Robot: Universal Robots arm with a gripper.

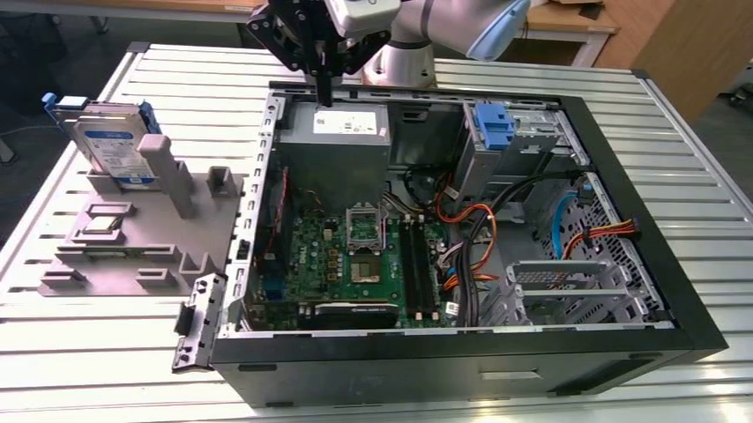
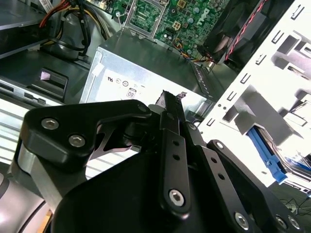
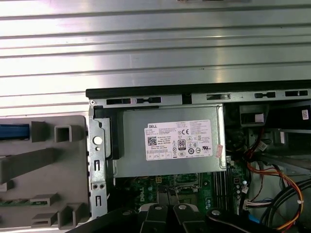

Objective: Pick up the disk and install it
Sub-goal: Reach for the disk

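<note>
1. A slatted metal desk (image 1: 689,167) carries an open black computer case (image 1: 471,357), lying on its side with its insides facing up.
2. The robot arm reaches in from the far side of the desk. Its black gripper (image 1: 324,95) points straight down, just above the far edge of the case.
3. The gripper is closed and empty, its fingers pressed together with nothing between them. Both wrist views show this (image 2: 171,97) (image 3: 169,209).
4. Directly beneath the gripper is a grey power supply box (image 1: 335,145) with a white sticker, fixed in the far corner of the case. It also appears in both wrist views (image 2: 146,73) (image 3: 136,162). I cannot tell whether the gripper touches it.
5. The disk (image 1: 108,145) is well apart from the gripper, outside the case on the exterior view's left. It stands upright on its edge in a grey moulded fixture (image 1: 130,251) on the desk. Its white-and-blue label faces the near side, and a blue carrier frames it.
6. Inside the case, a green motherboard (image 1: 341,256) lies near the power supply box.
7. A second blue caddy (image 1: 492,123) sits in the drive bay at the far side, toward the exterior view's right.
8. Orange and black cables (image 1: 453,220) trail between the motherboard and the drive bays.
</note>
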